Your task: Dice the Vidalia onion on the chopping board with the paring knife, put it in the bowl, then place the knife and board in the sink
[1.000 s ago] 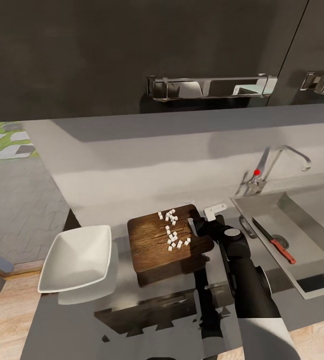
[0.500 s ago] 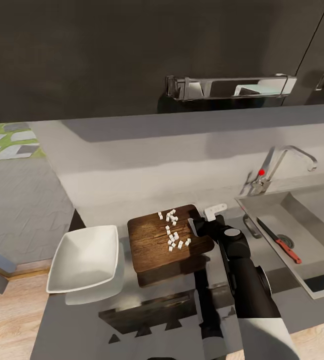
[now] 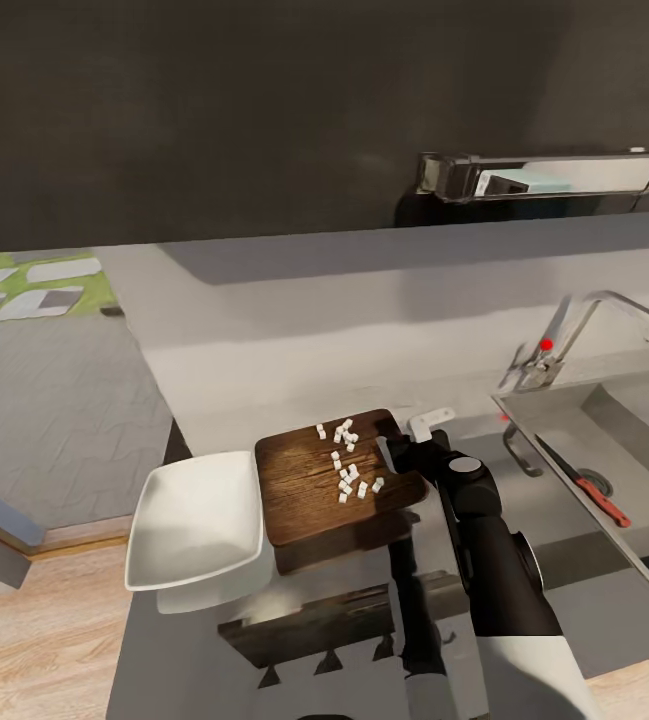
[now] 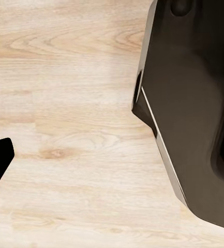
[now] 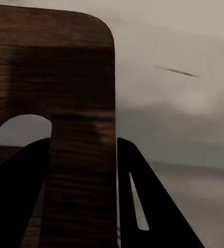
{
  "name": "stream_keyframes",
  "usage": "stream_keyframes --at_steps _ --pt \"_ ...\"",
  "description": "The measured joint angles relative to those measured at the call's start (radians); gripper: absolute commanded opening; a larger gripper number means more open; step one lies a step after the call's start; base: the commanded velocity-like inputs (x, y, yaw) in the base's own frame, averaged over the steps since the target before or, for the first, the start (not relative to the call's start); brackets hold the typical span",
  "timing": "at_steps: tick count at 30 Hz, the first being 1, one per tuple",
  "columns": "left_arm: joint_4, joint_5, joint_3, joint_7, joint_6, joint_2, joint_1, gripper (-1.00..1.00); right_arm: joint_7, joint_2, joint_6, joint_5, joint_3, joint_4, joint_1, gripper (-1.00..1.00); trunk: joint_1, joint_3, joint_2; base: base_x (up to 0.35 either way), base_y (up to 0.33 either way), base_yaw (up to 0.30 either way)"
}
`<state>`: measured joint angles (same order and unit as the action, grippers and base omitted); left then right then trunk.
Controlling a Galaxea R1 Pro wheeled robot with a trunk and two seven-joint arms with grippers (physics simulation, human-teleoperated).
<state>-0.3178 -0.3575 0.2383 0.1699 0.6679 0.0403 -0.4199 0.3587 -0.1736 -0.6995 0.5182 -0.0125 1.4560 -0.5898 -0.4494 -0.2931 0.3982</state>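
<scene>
My right gripper [image 3: 405, 449] is shut on the handle end of the dark wood chopping board [image 3: 309, 485], holding it a little above the grey countertop [image 3: 184, 660], where its shadow falls. In the right wrist view the board's strip [image 5: 80, 103] beside the oval slot sits between the two black fingers [image 5: 143, 196]. The Vidalia onion lies as small white cubes [image 3: 349, 468] on the board. The white square bowl [image 3: 199, 515] stands right beside the board's left edge. The paring knife [image 3: 586, 481], dark-bladed with a red-marked handle, lies in the sink [image 3: 629, 410].
A chrome tap [image 3: 589, 325] with a red knob stands behind the sink. Dark wall cabinets with a long steel handle [image 3: 544, 175] hang above. The countertop ends left of the bowl, with wood floor [image 3: 34, 650] beyond. The left wrist view shows floor and a dark panel [image 4: 189, 103].
The camera has shifted left: bowl, sink, tap and cabinet handle slid right in the picture. The held board has come up against the bowl. The grip is unchanged.
</scene>
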Motion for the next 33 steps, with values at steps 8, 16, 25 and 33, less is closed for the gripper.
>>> stream_keyframes --at_steps 8,16,25,33 --pt "0.001 0.0 0.0 0.0 0.0 0.0 0.0 1.0 0.0 0.0 0.0 0.0 0.0 0.0 0.0 -1.0 0.0 0.0 0.0 0.0 0.001 0.0" --pt "0.0 0.0 0.0 0.0 0.0 0.0 0.0 1.0 0.001 0.0 0.0 0.001 0.0 0.0 0.0 -1.0 0.0 0.0 0.0 0.0 0.0 0.0" --pt "0.001 0.0 0.0 0.0 0.0 0.0 0.0 1.0 0.002 0.0 0.0 0.0 0.0 0.0 0.0 -1.0 0.0 0.008 0.0 0.0 0.0 0.0" --pt "0.001 0.0 0.0 0.0 0.0 0.0 0.0 1.0 0.002 0.0 0.0 0.0 0.0 0.0 0.0 -1.0 0.0 0.021 0.0 0.0 0.0 0.0"
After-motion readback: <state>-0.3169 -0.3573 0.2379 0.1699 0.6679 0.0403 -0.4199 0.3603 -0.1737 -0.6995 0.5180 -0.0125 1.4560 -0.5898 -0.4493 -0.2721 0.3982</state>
